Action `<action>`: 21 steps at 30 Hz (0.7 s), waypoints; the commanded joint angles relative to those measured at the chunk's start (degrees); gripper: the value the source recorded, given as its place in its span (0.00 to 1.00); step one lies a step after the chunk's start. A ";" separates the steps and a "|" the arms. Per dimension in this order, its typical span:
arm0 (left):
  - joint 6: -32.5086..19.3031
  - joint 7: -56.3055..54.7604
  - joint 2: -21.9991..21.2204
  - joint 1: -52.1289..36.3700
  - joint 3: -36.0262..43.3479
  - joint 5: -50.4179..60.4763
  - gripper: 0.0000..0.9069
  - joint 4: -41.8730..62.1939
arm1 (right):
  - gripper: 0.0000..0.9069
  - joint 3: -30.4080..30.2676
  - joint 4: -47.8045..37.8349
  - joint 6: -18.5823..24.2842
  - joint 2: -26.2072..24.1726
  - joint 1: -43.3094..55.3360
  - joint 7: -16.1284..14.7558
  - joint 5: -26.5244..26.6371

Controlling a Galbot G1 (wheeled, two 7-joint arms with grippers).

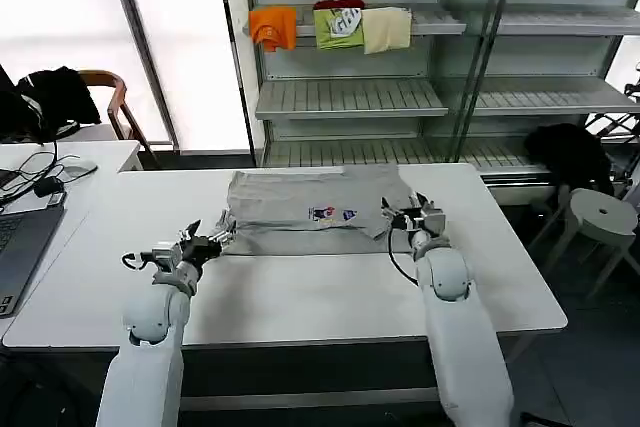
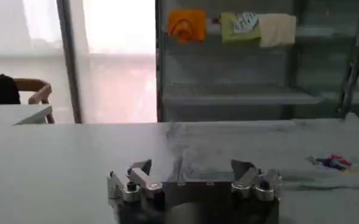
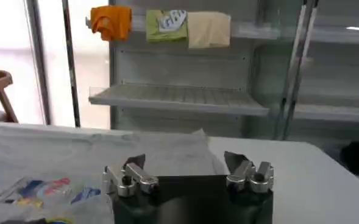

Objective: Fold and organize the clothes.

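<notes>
A light grey short-sleeved shirt lies spread and partly folded at the far middle of the white table, its small multicoloured chest print facing up. My left gripper hovers open at the shirt's near left corner. My right gripper stands open at the shirt's right edge. In the left wrist view the open gripper points at the grey cloth, with the print off to one side. In the right wrist view the open gripper sits over the shirt, nothing between its fingers.
Behind the table stands a metal shelf unit holding folded orange, green and cream garments. A laptop and cables lie on the left desk. A chair with black clothing and a stool flank the table.
</notes>
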 commanded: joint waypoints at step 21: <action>3.34 0.33 -0.27 1.43 0.52 4.05 0.73 1.01 | 0.00 2.15 4.31 -1.55 0.03 -10.29 0.35 -2.13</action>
